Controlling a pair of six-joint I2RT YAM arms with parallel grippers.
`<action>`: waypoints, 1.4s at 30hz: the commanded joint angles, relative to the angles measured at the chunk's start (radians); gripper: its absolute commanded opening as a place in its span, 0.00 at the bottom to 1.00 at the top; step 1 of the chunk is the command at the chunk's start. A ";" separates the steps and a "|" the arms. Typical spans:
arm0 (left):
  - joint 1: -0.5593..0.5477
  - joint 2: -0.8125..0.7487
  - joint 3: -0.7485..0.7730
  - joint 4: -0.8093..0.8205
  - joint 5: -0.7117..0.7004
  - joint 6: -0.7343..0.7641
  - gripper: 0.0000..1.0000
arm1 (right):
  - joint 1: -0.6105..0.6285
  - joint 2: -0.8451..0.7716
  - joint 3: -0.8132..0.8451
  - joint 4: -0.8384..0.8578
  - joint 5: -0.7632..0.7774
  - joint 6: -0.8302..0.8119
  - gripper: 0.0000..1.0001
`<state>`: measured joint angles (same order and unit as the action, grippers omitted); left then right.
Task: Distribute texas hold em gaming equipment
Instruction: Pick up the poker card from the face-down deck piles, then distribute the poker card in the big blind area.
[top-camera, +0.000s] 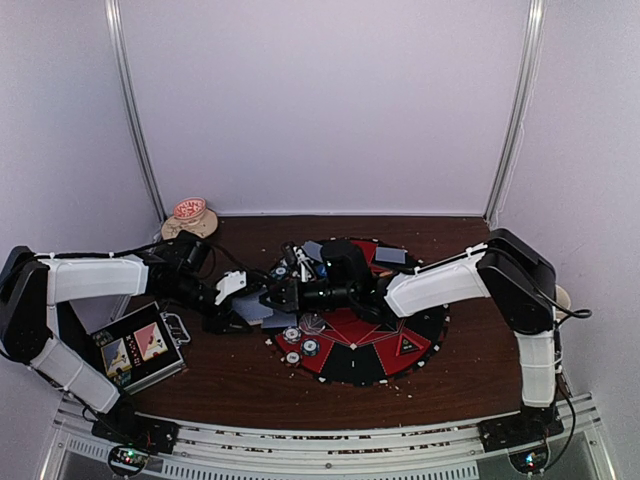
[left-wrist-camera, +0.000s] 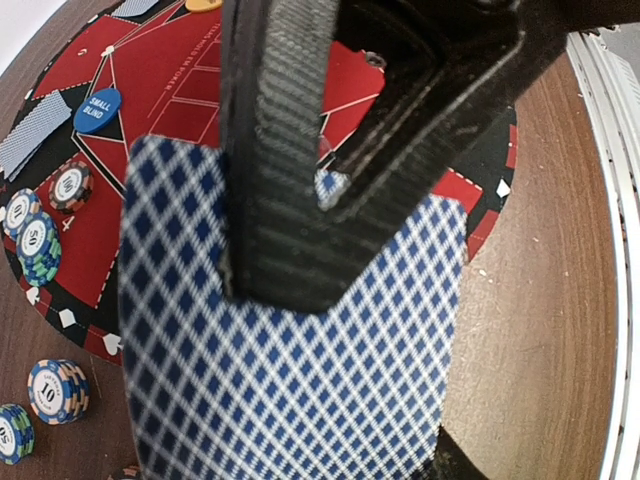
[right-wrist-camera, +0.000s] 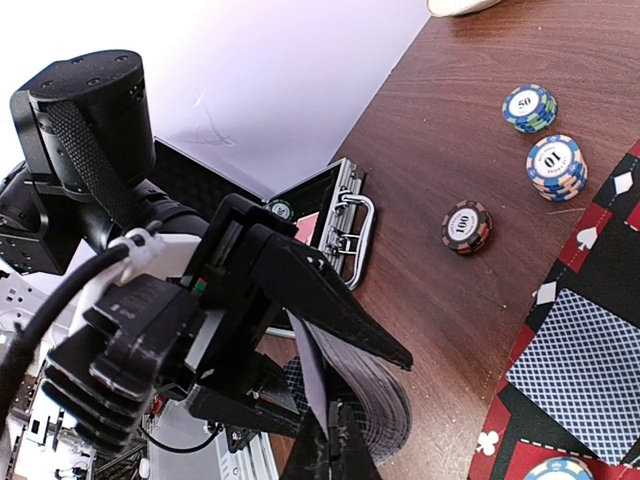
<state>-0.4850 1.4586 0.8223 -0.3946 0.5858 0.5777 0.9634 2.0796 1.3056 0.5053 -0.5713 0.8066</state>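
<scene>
Some chips and cards are dealt; more remain. The deck is clamped by the left gripper's jaws, perhaps the right gripper's too.

Round mat on worktop, centre-right. Case left of mat, near front edge. Round pink object back left. Chips at mat's left rim; cards on its far side.

The left gripper, holding the deck, and right gripper are blocking the left edge of the round mat; chip stacks are crowding it too; the table along its near side is lying open.
</scene>
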 joint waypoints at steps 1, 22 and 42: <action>-0.001 -0.010 -0.002 0.016 0.019 0.010 0.45 | -0.022 -0.093 -0.061 0.030 0.026 -0.001 0.00; -0.001 -0.019 -0.002 0.014 0.017 0.010 0.45 | -0.480 -0.256 -0.309 0.065 -0.001 0.053 0.00; -0.001 -0.008 -0.001 0.014 0.017 0.010 0.45 | -0.745 -0.032 -0.132 -0.108 -0.052 0.001 0.00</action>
<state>-0.4870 1.4586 0.8223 -0.3958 0.5880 0.5777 0.2451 2.0163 1.1152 0.4484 -0.6056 0.8402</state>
